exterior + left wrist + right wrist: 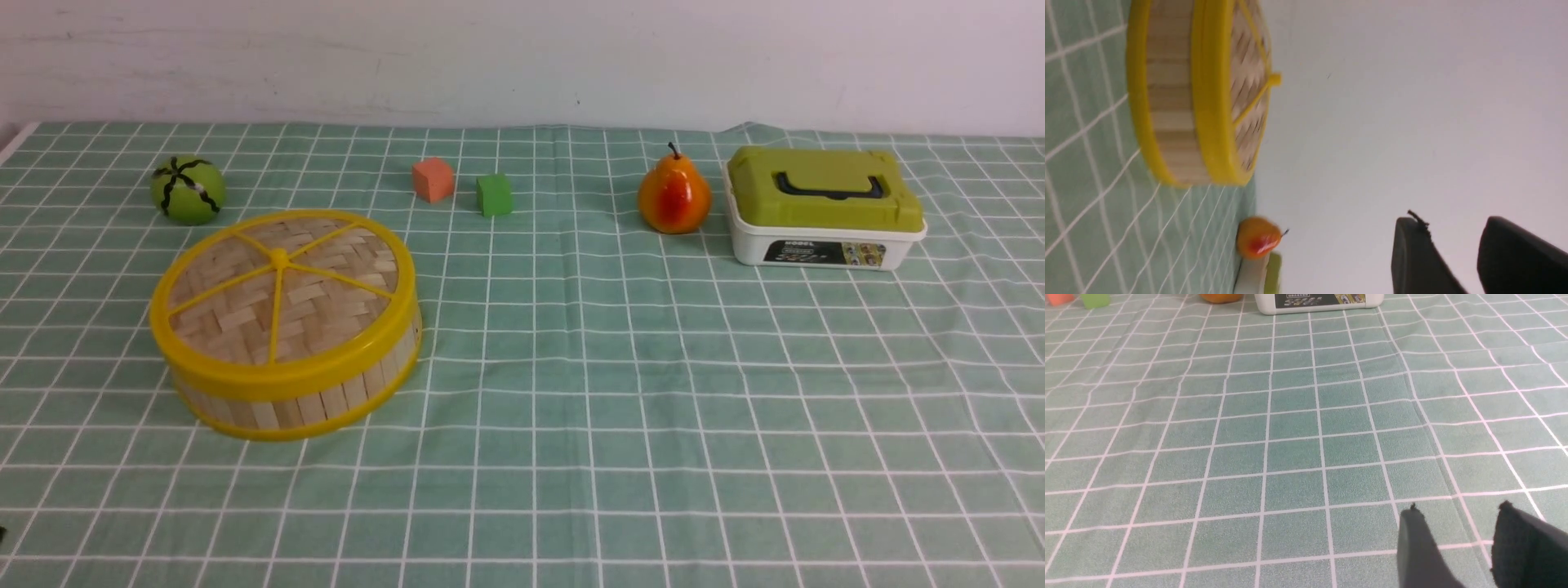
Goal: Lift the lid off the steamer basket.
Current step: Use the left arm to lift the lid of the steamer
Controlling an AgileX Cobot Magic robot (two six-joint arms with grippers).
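Note:
The steamer basket [310,404] stands on the checked cloth at the left, with bamboo-slat wall and yellow rims. The lid [277,286], a woven disc with yellow rim and spokes, sits flat on top of it. Neither gripper shows in the front view. In the left wrist view the basket [1167,102] and its lid [1249,94] appear sideways and some way off. My left gripper [1451,222] is open, apart from them, with only wall behind its fingers. My right gripper [1457,509] is open above bare cloth, holding nothing.
At the back of the table are a green ball [188,189], an orange cube [433,180], a green cube [494,194], a pear [673,198] and a white box with a green handled top [820,208]. A white wall stands behind the table.

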